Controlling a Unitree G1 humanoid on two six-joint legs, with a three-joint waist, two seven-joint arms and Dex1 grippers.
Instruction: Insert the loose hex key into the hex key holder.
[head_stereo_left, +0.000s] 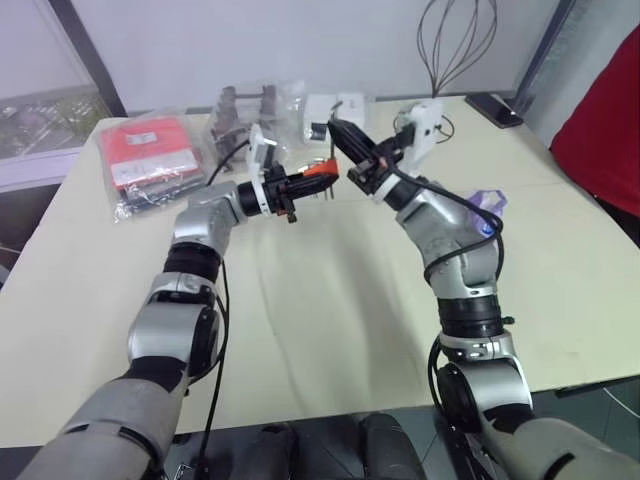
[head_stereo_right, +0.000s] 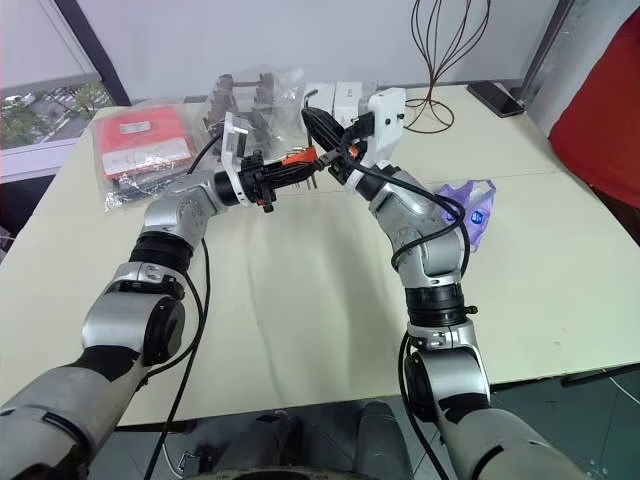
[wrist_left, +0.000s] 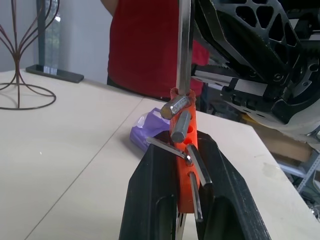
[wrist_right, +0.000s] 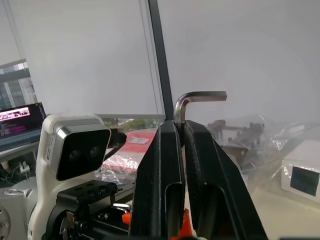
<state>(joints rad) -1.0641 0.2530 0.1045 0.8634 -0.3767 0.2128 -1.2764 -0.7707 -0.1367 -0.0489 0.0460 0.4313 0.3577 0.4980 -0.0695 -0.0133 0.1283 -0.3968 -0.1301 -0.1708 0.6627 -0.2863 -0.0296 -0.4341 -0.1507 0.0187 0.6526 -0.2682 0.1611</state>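
My left gripper (wrist_left: 182, 141) is shut on the red-orange hex key holder (wrist_left: 185, 150), held above the table with several dark keys sticking out of it. In the head views the holder (head_stereo_left: 318, 172) points toward my right gripper (head_stereo_left: 338, 130). The right gripper (wrist_right: 181, 127) is shut on the loose hex key (wrist_right: 200, 96), whose short bent end juts out past the fingertips. In the left wrist view the key's long arm (wrist_left: 185, 45) runs straight to the far end of the holder and meets it there. I cannot tell whether it is inside a slot.
At the table's far left lies a flat red packet (head_stereo_left: 150, 150), with clear bags of dark parts (head_stereo_left: 245, 110) and white boxes (head_stereo_left: 335, 108) beside it. A purple bag (head_stereo_left: 485, 205) lies right of my right arm. A wire stand (head_stereo_left: 455, 50) and a person in red (head_stereo_left: 600, 130) are at the far right.
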